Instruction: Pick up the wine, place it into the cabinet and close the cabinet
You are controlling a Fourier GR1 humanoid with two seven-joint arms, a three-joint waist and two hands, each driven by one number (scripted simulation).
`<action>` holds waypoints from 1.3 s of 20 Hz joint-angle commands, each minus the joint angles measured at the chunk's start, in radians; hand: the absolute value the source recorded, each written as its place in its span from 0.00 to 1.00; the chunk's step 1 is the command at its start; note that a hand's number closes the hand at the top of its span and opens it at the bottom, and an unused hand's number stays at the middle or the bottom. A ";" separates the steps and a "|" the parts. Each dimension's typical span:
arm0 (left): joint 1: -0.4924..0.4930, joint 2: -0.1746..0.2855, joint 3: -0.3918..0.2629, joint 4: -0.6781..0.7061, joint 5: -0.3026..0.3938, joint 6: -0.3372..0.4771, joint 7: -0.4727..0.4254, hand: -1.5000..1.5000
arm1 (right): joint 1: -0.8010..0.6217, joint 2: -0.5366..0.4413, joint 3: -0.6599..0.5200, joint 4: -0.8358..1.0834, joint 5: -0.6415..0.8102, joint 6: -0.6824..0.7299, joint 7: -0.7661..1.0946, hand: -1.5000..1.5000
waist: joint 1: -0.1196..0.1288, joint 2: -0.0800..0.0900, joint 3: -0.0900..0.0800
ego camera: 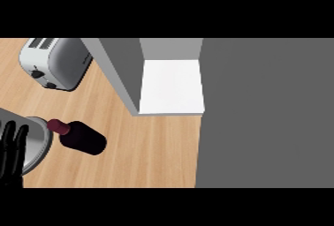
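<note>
The wine (83, 138) seems to stand upright on the counter (150, 150), just beside a grey plate (40, 143) and apart from the cabinet (171, 86). The cabinet's white shelf lies exposed, likely so the bottle can go straight in. The left robot hand (13, 152) rests at the left edge, fingers straight and up, holding nothing. The right robot hand is out of view.

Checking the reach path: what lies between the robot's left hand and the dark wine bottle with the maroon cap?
The head view shows a grey round plate between the black left hand and the dark wine bottle.
</note>
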 commanded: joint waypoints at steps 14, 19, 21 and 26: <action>-0.103 -0.044 0.260 0.605 0.120 -0.117 -0.428 0.00 | 0.105 0.007 -0.068 -0.121 -0.144 0.082 -0.033 0.00 | 0.001 0.002 0.000; -0.180 -0.028 0.310 0.794 0.175 -0.203 -0.500 0.00 | 0.112 0.019 -0.058 -0.117 -0.143 0.093 -0.024 0.00 | -0.002 0.003 0.000; -0.173 -0.015 0.315 0.799 0.174 -0.216 -0.487 0.00 | 0.141 0.016 -0.020 -0.188 -0.117 0.082 0.022 0.00 | 0.000 0.002 0.000; -0.235 -0.022 0.303 0.991 0.211 -0.342 -0.575 0.00 | 0.114 0.035 -0.003 -0.136 -0.106 0.091 -0.005 0.00 | -0.004 0.003 -0.001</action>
